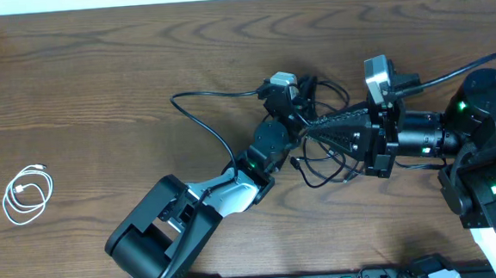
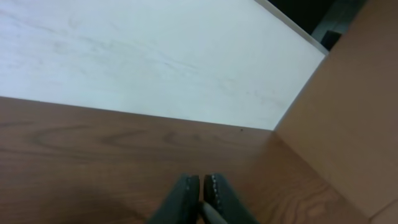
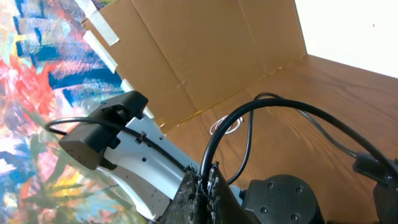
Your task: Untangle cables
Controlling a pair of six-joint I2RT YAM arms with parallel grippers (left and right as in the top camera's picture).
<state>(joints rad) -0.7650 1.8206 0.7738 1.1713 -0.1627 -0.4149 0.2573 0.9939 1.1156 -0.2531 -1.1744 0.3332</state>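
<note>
Your table (image 1: 98,79) has the most open room on its left half and along the far edge. The middle and right are crowded. The left arm (image 1: 191,203) lies slantwise from the near edge up to the centre, and the right arm (image 1: 420,133) reaches in from the right side, so the two meet tip to tip over the centre. Under and between them sit the black cables (image 1: 318,156) in loose crossing loops, with the left arm's own camera cable swinging out left before curving back onto the arm. The white cable (image 1: 25,189) lies coiled by itself near the left edge, well apart from everything else. Your right gripper (image 3: 205,177) is pinched on a black cable that arcs up out of its tips. Your left gripper (image 2: 202,180) has its jaws pressed together well above the wood, and you cannot tell whether a cable is caught between them.
</note>
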